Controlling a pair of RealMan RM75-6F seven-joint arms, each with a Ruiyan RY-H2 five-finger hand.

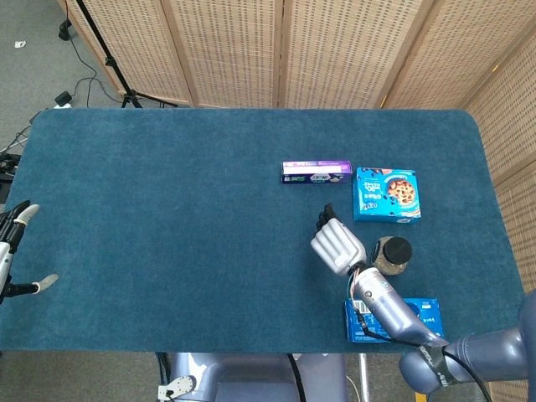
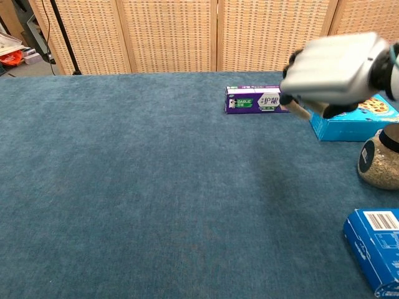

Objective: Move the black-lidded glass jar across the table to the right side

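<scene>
The glass jar with a black lid [image 1: 392,254] stands upright on the blue table, on its right side just in front of the cookie box [image 1: 386,194]. The chest view shows the jar [image 2: 379,162] at the right edge, filled with grainy contents. My right hand [image 1: 337,245] hovers left of the jar, raised and apart from it, holding nothing. In the chest view that hand [image 2: 333,75] is high above the table, in front of the cookie box [image 2: 355,121]. My left hand [image 1: 12,251] hovers over the table's left edge, fingers spread and empty.
A purple toothpaste box [image 1: 316,172] lies left of the cookie box, also seen in the chest view [image 2: 260,99]. A blue box [image 1: 394,320] lies at the front edge below the jar, and shows in the chest view [image 2: 377,246] at the bottom right.
</scene>
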